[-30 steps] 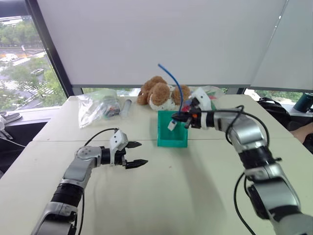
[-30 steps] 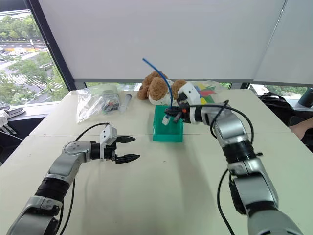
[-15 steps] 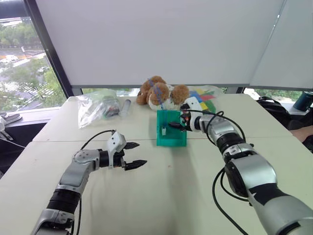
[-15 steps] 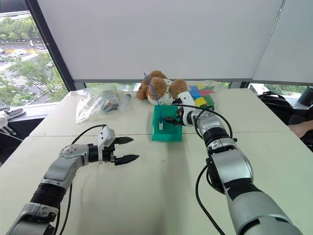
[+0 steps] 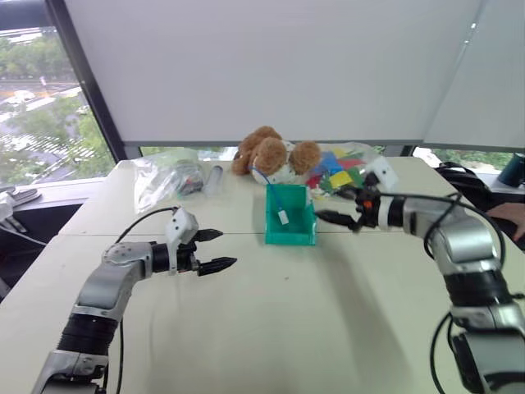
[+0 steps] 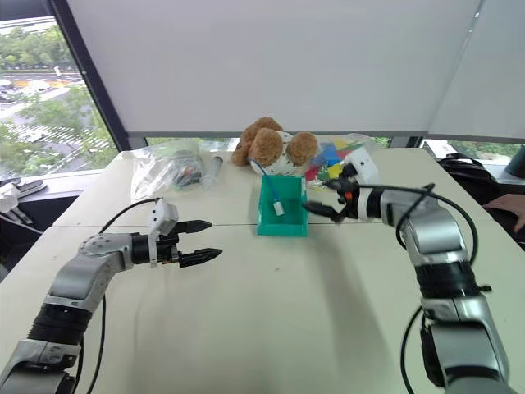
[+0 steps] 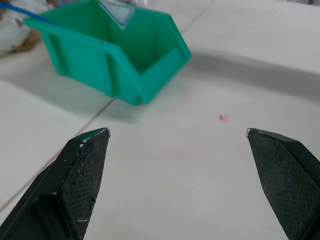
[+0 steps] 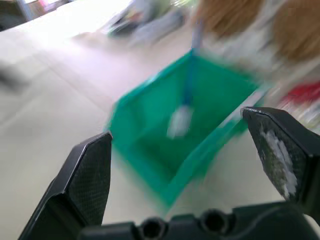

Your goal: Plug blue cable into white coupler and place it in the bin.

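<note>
Right gripper (image 5: 332,205): jaws spread wide, nothing clamped, tips just beside the green bin (image 5: 289,238) at its right wall. Just past those tips the white coupler (image 5: 283,217) is seen lying inside the bin, with the blue cable (image 5: 271,190) running up from it over the back rim. Left gripper (image 5: 225,248): jaws apart, empty, held over the table (image 5: 287,320), with the bin ahead of them and apart. A teddy bear (image 5: 269,154) and plastic bags (image 5: 164,176) are seen beyond the bin.
</note>
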You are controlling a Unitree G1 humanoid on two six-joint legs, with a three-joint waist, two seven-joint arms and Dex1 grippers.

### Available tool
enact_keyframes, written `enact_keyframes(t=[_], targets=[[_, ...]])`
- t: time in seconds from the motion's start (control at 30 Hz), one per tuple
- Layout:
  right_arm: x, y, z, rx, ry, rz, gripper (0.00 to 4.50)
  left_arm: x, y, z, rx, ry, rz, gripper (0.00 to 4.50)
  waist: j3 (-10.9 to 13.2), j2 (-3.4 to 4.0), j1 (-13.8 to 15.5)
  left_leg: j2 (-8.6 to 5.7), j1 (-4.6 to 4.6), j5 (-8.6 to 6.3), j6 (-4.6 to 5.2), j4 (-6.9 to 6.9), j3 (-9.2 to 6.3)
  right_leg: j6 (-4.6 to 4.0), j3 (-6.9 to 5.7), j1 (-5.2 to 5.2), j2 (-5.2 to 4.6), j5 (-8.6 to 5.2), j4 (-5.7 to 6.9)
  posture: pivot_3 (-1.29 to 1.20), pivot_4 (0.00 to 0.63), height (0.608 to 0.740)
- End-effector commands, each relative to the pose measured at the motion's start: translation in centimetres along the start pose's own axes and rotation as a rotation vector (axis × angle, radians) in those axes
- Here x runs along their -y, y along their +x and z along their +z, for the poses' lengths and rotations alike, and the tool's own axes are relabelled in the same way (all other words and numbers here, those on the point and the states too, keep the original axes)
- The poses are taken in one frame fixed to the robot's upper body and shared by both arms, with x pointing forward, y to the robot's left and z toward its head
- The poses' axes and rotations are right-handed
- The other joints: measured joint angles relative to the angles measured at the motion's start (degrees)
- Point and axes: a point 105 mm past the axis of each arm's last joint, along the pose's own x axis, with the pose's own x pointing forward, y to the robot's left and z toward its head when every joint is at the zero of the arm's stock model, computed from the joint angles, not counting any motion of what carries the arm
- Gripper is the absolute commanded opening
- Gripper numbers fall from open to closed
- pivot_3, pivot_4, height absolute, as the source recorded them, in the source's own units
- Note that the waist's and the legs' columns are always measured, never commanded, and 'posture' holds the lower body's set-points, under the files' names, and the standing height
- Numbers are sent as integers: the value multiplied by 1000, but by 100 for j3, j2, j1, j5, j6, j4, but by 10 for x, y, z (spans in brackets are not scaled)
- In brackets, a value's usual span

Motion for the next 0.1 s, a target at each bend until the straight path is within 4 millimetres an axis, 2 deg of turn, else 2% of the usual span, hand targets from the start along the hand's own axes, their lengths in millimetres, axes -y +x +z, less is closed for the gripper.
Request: enact_keyframes(t=[0.03,0.1], targets=[[-35,-37,3,-3,-35,27,4480,-9,-19,26,56,39,67,4500,4,-7,3,4,4,-2,2,8,-4,0,0,8,5,0,1,0,150,740],[-42,-46,-4,-23,-5,0,4480,-7,-23,27,53,30,67,4500,8,-12,-11,8,9,-2,3,17,-3,1,2,13,7,0,4,0,150,740]])
